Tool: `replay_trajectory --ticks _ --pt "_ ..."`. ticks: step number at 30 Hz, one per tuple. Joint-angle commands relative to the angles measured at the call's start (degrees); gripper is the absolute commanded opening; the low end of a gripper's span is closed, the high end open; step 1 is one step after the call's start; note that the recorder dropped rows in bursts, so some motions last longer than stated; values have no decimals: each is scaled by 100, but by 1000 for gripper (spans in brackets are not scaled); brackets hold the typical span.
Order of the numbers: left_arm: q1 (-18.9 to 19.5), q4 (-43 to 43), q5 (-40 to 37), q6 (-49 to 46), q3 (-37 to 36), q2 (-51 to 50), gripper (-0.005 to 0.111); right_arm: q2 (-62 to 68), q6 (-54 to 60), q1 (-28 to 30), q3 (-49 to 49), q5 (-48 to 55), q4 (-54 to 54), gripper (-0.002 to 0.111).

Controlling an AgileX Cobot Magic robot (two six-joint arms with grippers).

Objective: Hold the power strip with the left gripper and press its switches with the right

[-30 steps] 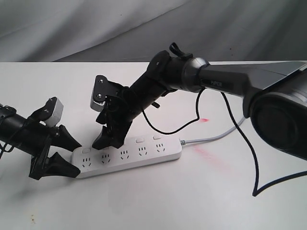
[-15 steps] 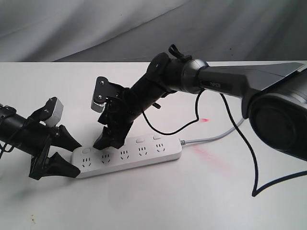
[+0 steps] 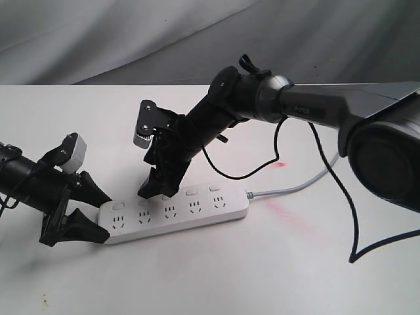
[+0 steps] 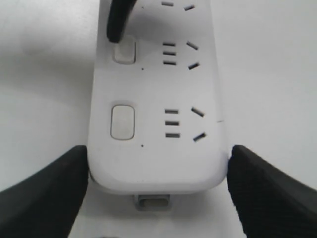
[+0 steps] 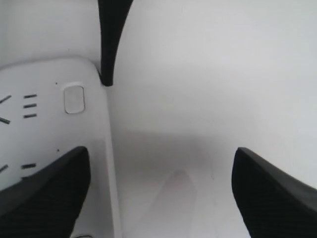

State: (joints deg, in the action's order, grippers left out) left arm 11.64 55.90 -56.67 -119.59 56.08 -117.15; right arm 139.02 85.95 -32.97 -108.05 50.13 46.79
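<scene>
— Where is the strip?
— Your power strip (image 3: 177,213) lies flat on the white table (image 3: 262,275), sockets up. Its grey cord (image 3: 289,189) trails off toward your right arm's side.
— And my left gripper?
— Your left gripper (image 3: 108,218) has the cordless end between its two fingers (image 4: 44,193). In your left wrist view, each finger sits against a long side of the strip, so it is clamped on it, spread only to the strip's width.
— The right one?
— Your right gripper (image 3: 159,190) is tipped down over the row of switches (image 3: 191,192), spread wide and holding nothing. One fingertip (image 4: 115,27) stands at the far edge of the second switch (image 4: 124,52) from the held end. The other finger hangs over bare table beside the strip's switch edge. You can't tell from these views whether that tip is pressing the switch.
</scene>
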Motion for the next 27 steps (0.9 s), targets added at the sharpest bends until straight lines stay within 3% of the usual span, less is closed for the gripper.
replay_trajectory --ticks 1,20,27 --pt "-41 -117 -5 -37 -3 -28 56 -64 -3 35 31 41 -15 73" --pt "-41 -117 -5 -37 -3 -28 56 236 -138 -86 31 156 -143 73" --pt "-41 -117 -5 -37 -3 -28 56 271 -307 -247 31 -331 -311 73"
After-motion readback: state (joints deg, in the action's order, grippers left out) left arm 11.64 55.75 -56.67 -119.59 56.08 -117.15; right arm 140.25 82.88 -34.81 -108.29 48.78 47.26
